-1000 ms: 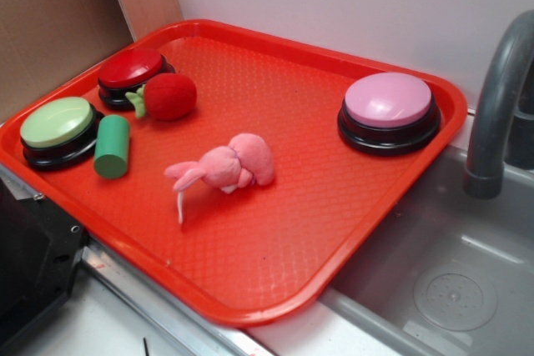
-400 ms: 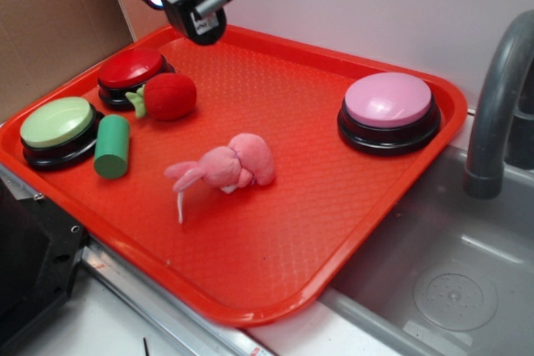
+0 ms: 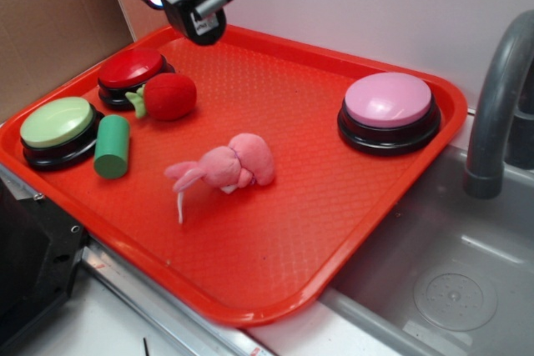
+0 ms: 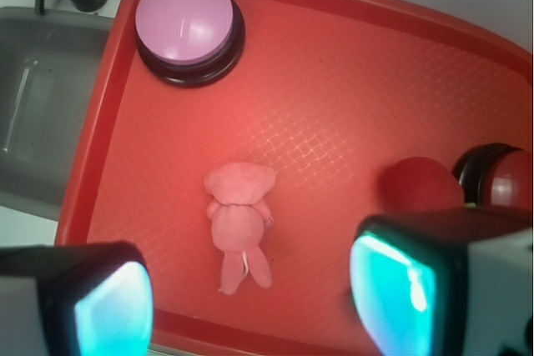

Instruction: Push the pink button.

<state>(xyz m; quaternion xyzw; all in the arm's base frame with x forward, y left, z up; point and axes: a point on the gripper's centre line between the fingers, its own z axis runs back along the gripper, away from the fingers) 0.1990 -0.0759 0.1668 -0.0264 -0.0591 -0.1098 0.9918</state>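
I see my gripper (image 4: 250,298) hanging above the red tray's (image 3: 275,289) far left corner, fingers (image 4: 113,306) spread wide, holding and touching nothing. The pink button (image 3: 389,112) sits well apart at the tray's far right corner, beside the sink (image 3: 450,289).

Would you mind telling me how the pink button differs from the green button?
The pink button has a glossy light-pink dome; the green button has a pale-green one. The pink button stands alone at the tray's sink-side corner, while the green button sits right next to a green cylinder. Both have black round bases.
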